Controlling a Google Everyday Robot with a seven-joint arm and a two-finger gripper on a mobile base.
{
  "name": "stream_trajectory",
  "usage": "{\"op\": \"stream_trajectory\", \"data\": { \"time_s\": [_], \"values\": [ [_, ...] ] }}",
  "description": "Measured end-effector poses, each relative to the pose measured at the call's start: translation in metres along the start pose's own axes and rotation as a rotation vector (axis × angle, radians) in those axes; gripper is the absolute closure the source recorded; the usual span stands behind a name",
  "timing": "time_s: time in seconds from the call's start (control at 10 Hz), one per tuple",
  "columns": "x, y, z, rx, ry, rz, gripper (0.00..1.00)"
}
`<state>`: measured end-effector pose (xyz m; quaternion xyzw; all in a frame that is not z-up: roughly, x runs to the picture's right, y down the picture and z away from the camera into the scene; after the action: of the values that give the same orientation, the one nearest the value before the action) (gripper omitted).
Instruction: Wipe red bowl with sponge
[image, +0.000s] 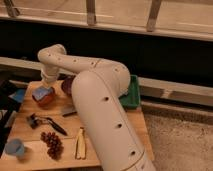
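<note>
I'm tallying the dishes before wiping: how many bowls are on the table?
2: the red bowl at back left, sponge in it under the gripper; the purple bowl beside it. The arm may hide more.

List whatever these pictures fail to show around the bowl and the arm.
- Gripper: hangs over the round orange-red bowl; the white wrist hides its fingertips, so contact cannot be judged.
- Pale blue-grey sponge pad: only a patch shows in the bowl.
- Dark purple bowl: the white arm covers its right part.
- Green tray: mostly behind the arm.
- Wooden table: cut off at the bottom edge.
</note>
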<state>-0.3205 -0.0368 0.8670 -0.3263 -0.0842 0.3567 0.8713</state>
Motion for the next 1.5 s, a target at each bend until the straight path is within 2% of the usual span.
{"op": "stream_trajectory", "data": {
  "time_s": [0.2, 0.5, 0.7, 1.1, 1.3, 1.5],
  "values": [
    [-0.015, -0.015, 0.005, 0.022, 0.005, -0.024, 1.0],
    [-0.031, -0.016, 0.009, 0.032, 0.0, -0.057, 1.0],
    [-0.02, -0.009, 0.007, 0.01, 0.013, -0.061, 1.0],
    [0.032, -0.002, -0.002, -0.046, 0.055, -0.025, 1.0],
    [0.032, -0.014, -0.004, -0.031, 0.044, -0.003, 1.0],
    [0.015, -0.03, 0.0, -0.008, 0.017, 0.013, 1.0]
  ]
}}
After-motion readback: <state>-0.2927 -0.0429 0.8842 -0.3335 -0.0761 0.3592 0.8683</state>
